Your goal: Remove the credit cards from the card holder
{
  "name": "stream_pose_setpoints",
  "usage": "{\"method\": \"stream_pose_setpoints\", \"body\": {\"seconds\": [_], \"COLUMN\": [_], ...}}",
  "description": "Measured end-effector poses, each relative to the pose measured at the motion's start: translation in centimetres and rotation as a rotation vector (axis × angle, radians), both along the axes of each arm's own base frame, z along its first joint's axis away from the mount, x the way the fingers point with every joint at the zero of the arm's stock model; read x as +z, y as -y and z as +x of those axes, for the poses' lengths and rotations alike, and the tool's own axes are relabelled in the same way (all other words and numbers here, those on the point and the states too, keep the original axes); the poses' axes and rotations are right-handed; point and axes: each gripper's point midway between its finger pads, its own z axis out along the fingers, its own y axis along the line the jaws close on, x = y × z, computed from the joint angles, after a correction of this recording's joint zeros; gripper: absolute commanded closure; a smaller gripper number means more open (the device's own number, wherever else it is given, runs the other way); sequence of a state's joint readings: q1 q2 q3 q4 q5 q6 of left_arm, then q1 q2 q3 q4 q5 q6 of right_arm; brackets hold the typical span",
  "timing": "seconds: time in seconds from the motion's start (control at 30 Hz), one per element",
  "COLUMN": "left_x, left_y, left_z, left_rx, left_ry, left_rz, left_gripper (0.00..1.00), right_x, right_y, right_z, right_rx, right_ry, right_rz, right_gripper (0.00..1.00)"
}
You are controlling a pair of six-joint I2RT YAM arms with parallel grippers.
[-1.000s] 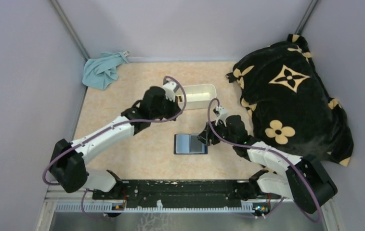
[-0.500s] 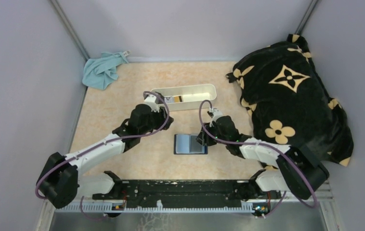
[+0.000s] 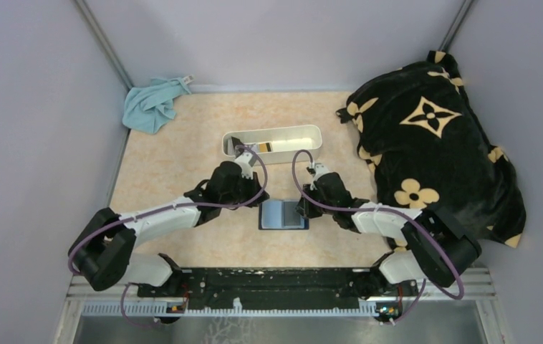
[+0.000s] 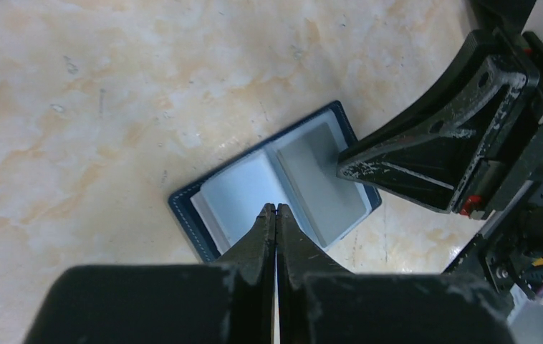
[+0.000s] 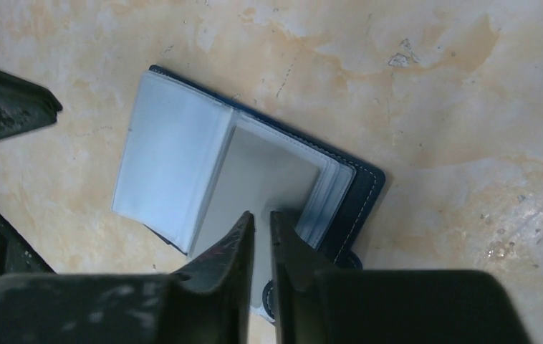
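Note:
The card holder (image 3: pixel 283 213) lies open and flat on the table, dark navy outside with pale blue sleeves inside (image 4: pixel 283 179) (image 5: pixel 175 165). A grey credit card (image 5: pixel 272 175) shows in its right-hand half. Other credit cards (image 3: pixel 265 147) lie in the white tray. My left gripper (image 3: pixel 257 203) (image 4: pixel 276 208) is shut and empty, its tips well above the holder's back left edge. My right gripper (image 3: pixel 301 208) (image 5: pixel 261 215) has its jaws drawn together to a thin slit, tips down on the grey card near the holder's right edge. The right gripper's fingers (image 4: pixel 412 168) also show in the left wrist view.
A long white tray (image 3: pixel 304 135) stands just behind the holder. A black blanket with tan flowers (image 3: pixel 433 143) is heaped at the right. A light blue cloth (image 3: pixel 152 104) lies in the back left corner. Grey walls enclose the table.
My left arm has come back from the white tray to the holder's left side, having opened and shut on the way. My right gripper has closed its jaws over the holder's right half.

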State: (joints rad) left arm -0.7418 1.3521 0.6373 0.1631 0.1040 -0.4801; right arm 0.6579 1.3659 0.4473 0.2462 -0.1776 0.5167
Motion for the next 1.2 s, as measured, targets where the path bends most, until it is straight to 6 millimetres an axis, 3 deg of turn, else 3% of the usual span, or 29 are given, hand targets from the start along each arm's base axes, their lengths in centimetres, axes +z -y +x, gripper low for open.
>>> {"method": "stream_pose_setpoints", "body": {"seconds": [0.07, 0.2, 0.37, 0.67, 0.93, 1.2], "left_x": [-0.2, -1.4, -4.2, -7.2, -7.2, -7.2], "left_y": [0.4, 0.7, -0.1, -0.6, 0.9, 0.9], "left_z": [-0.7, -2.3, -4.3, -4.6, -4.0, -3.9], "left_rx": [-0.019, -0.039, -0.042, -0.028, -0.038, -0.033], "left_ry": [-0.016, -0.058, -0.137, -0.193, -0.173, -0.171], "left_rz": [-0.015, -0.033, -0.003, 0.059, 0.027, 0.028], "left_gripper": [1.0, 1.0, 1.0, 1.0, 1.0, 1.0], "right_x": [0.2, 0.0, 0.0, 0.6, 0.6, 0.5], "right_y": [0.3, 1.4, 2.0, 1.1, 0.3, 1.0], "right_z": [0.0, -0.1, -0.2, -0.3, -0.6, -0.5], "right_rx": [-0.007, -0.018, -0.023, -0.006, 0.012, -0.011], "right_ry": [0.008, 0.018, 0.024, 0.029, 0.027, 0.027], "right_rz": [-0.013, -0.063, -0.092, -0.049, -0.032, -0.056], "right_gripper": [0.62, 0.54, 0.55, 0.61, 0.62, 0.62]}}
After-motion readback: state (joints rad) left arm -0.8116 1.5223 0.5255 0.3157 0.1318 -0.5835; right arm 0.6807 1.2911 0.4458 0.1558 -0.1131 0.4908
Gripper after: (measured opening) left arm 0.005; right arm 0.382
